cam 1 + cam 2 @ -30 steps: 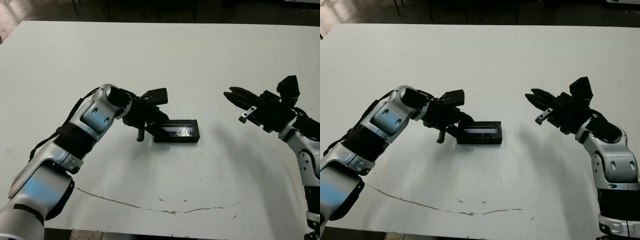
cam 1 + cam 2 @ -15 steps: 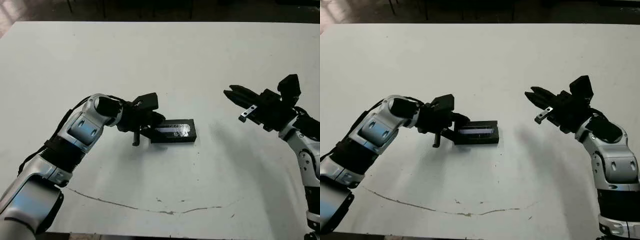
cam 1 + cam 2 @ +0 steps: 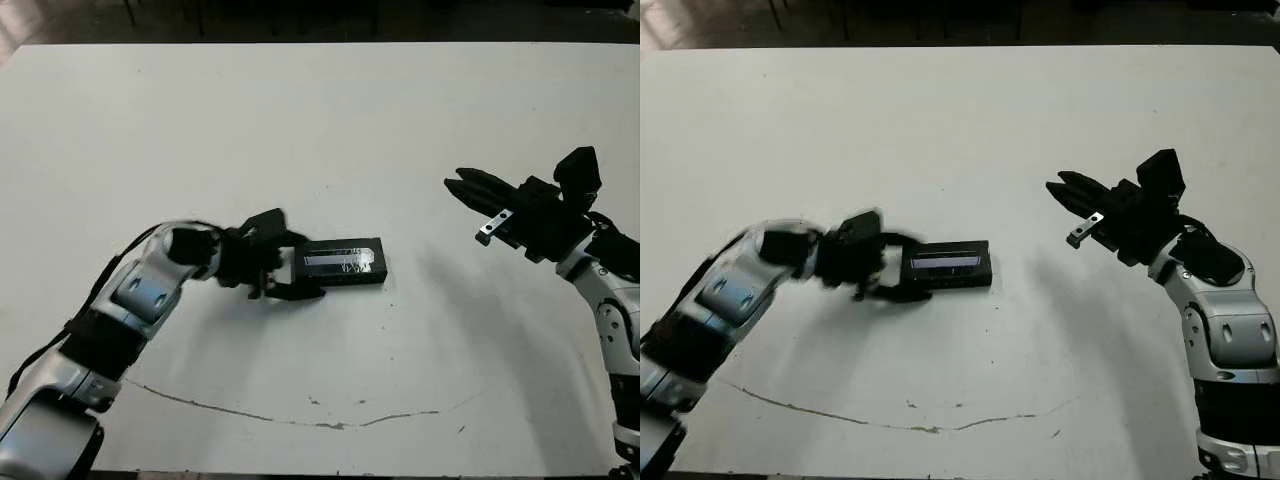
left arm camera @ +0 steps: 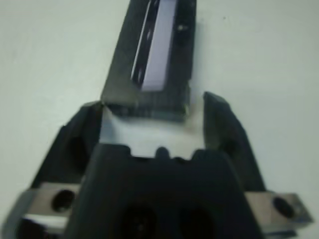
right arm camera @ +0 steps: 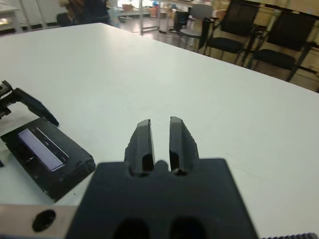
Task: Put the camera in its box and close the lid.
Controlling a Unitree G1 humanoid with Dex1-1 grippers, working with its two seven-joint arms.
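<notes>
Pulling back toward the left, the left gripper stays low to the table, its fingers spread either side of the closed box's left end, no longer above it. Box sits mid-table with the lid on, camera presumably inside, so the task looks done. Right gripper hovers well right, fingers pressed nearly together.

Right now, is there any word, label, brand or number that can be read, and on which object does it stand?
None can be read.
The closed box shows only pale streaks on its glossy lid window, too blurred to read as letters.
The grippers and the white table show no readable print.
</notes>
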